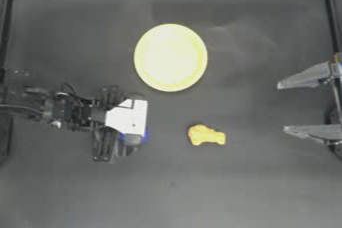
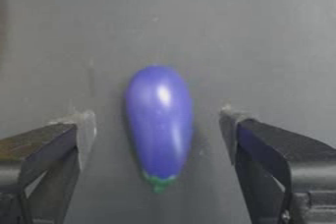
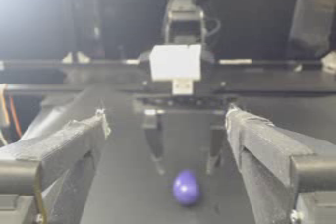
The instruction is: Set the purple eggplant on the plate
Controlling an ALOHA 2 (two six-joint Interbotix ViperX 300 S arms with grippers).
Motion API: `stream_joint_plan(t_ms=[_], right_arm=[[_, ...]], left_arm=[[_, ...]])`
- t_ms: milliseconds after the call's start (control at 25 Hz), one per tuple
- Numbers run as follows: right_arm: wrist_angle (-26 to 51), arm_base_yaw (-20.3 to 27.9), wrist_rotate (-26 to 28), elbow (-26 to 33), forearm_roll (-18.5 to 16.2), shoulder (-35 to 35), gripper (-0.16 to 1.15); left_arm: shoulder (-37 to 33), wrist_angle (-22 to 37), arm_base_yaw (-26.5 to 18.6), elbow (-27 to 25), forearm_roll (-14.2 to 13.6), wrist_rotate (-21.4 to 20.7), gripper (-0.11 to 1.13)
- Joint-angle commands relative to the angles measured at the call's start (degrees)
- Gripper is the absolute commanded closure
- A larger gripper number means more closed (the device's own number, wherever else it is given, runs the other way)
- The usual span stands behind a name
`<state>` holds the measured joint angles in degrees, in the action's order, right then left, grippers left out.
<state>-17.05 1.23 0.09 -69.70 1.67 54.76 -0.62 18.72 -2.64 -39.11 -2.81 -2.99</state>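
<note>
The left gripper (image 1: pixel 130 138) hangs over the lower-left part of the dark surface (image 1: pixel 254 182), jaws spread wide on either side of the purple eggplant (image 2: pixel 159 125). The eggplant lies flat on the surface between them, touching neither jaw, with bare surface on both flanks and its green tip toward the wrist. The plate (image 1: pixel 170 57) sits well apart, up toward the far edge, with open surface between it and the gripper. A yellow lumpy object (image 1: pixel 206 135) lies near the eggplant, toward the right. The right gripper (image 1: pixel 284 108) waits at the right edge, jaws apart.
</note>
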Motion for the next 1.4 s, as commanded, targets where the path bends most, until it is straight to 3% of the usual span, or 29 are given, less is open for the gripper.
stream_joint_plan(t_ms=[40, 400, 520, 600, 760, 840, 1160, 1400], right_arm=[[-0.26, 0.0, 0.09, 0.53, 0.35, -0.62, -0.02], [-0.26, 0.0, 0.0, 0.44, 0.35, -0.53, -0.02], [-0.26, 0.0, 0.09, 0.53, 0.35, -0.53, -0.02], [-0.35, 0.0, 0.09, 0.53, 0.35, -0.53, -0.02], [-0.35, 0.09, 0.09, 0.44, 0.35, -0.53, -0.02], [-0.35, 0.0, 0.09, 0.44, 0.35, -0.53, -0.02], [-0.26, 0.0, 0.09, 0.44, 0.35, -0.53, -0.02], [-0.35, 0.0, 0.18, 0.35, 0.35, -0.53, -0.02]], left_arm=[[0.7, -0.44, 0.09, 1.85, 0.09, 0.09, -0.01], [4.13, -0.44, 0.09, 2.64, 0.44, 0.09, 0.0], [4.39, -0.09, 0.09, 2.9, 0.88, 0.09, 0.05], [4.57, 0.0, 0.09, 2.99, 1.05, 0.09, 0.15], [4.83, 0.35, 0.09, 2.99, 1.41, 0.0, 0.52], [4.83, 0.35, 0.09, 2.99, 1.41, 0.09, 0.64], [-0.44, 0.53, -1.05, 3.08, 0.79, -0.09, 0.62], [-7.29, -1.41, -5.71, 3.16, -4.48, -0.09, 0.62]])
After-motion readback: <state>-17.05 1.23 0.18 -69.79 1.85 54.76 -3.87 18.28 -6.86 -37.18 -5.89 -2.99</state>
